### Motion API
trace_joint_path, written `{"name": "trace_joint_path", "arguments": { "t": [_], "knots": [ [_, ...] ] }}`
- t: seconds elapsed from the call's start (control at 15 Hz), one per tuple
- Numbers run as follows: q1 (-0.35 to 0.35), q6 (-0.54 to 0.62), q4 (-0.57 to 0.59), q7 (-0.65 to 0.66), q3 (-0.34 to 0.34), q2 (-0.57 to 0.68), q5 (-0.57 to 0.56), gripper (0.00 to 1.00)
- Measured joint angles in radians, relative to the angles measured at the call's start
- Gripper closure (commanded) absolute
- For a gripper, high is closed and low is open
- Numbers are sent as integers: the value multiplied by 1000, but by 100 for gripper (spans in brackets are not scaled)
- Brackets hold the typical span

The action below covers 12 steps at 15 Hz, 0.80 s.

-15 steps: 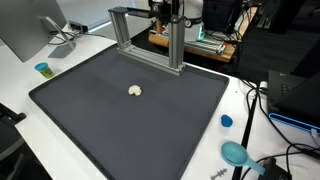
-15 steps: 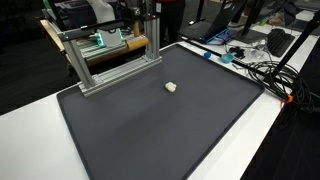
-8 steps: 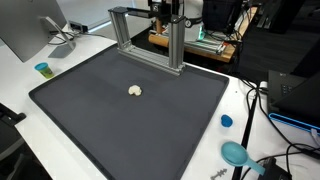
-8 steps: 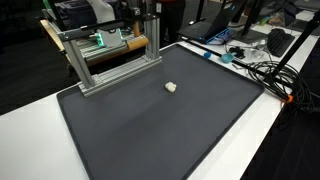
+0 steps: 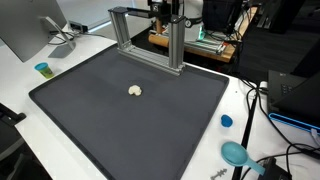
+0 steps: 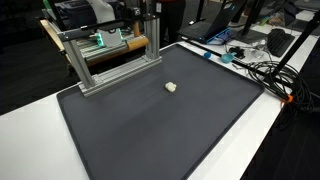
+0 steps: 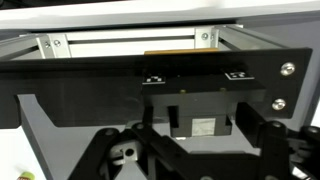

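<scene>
My gripper (image 7: 195,150) is open and empty; its two black fingers stand wide apart at the bottom of the wrist view. It hangs at the back of the table by an aluminium frame (image 5: 150,35), whose black panel and bars fill the wrist view (image 7: 160,75). In the second exterior view the gripper (image 5: 165,12) (image 6: 132,5) sits just behind the frame (image 6: 110,55). A small white object (image 5: 135,91) (image 6: 171,87) lies alone on the dark mat (image 5: 100,115) (image 6: 150,125), well away from the gripper.
A monitor (image 5: 30,25) and a small blue cup (image 5: 42,69) stand beside the mat. A blue cap (image 5: 226,121), a teal scoop (image 5: 236,153), a black box (image 5: 295,95) and cables (image 6: 255,65) crowd the opposite white edge.
</scene>
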Motion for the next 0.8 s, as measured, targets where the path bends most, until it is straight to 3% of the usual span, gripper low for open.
{"name": "trace_joint_path", "arguments": {
  "t": [0.07, 0.13, 0.2, 0.27, 0.4, 0.73, 0.8],
  "knots": [
    [0, 2, -8, 1, 0, -7, 0, 30],
    [0, 4, -14, 2, 1, -14, 0, 31],
    [0, 7, -18, 2, 2, -18, 0, 47],
    [0, 11, -22, 2, 4, -22, 0, 57],
    [2, 22, -27, 8, 9, -29, 2, 67],
    [-1, 34, -37, 37, 22, -43, 1, 68],
    [-2, 35, -37, 44, 24, -43, 1, 37]
  ]
}}
